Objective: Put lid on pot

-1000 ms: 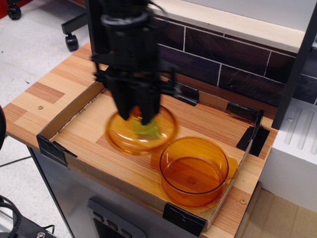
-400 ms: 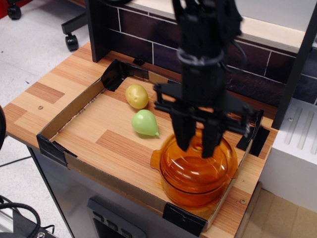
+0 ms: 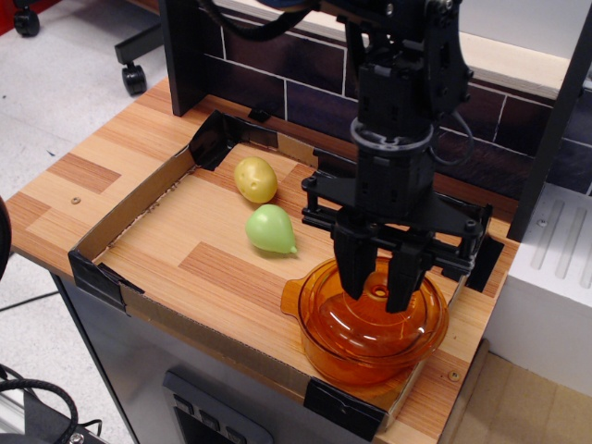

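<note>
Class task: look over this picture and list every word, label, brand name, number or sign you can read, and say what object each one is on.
There is no readable text in this view.
The lid and pot: plain amber glass, no markings visible.
The end effector: black, no label legible.
The yellow potato-shaped item and green pear-shaped item: unmarked.
The wooden table and cardboard tray edge: no print visible.
</note>
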`<state>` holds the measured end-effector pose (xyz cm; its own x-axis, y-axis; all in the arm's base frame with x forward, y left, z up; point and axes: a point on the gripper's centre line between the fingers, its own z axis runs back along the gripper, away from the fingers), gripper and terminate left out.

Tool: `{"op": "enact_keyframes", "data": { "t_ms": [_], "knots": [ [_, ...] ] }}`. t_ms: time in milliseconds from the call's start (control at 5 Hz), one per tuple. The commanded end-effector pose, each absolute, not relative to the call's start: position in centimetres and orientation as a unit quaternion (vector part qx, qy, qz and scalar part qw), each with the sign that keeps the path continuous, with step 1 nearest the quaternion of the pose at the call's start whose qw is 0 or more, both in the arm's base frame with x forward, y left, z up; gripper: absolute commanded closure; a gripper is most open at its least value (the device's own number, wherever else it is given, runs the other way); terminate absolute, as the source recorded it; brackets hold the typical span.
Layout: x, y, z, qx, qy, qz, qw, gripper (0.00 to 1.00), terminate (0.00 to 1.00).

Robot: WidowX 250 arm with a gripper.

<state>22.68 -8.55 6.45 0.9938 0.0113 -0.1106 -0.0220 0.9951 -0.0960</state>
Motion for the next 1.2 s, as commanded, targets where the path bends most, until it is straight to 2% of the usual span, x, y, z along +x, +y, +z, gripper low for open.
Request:
{"op": "enact_keyframes", "data": {
  "t_ms": [0, 600, 800, 1000],
  "knots": [
    [23.5, -7.5, 7.2, -0.062, 0.038, 0.016, 0.997, 1.00, 0.00],
    [23.0, -7.1, 6.1, -0.057, 0.048, 0.017, 0.997, 1.00, 0.00],
    [23.1, -7.4, 6.1, -0.055, 0.054, 0.013, 0.997, 0.00, 0.00],
    [23.1, -7.5, 6.6, -0.061, 0.052, 0.014, 0.997, 0.00, 0.00]
  ]
}}
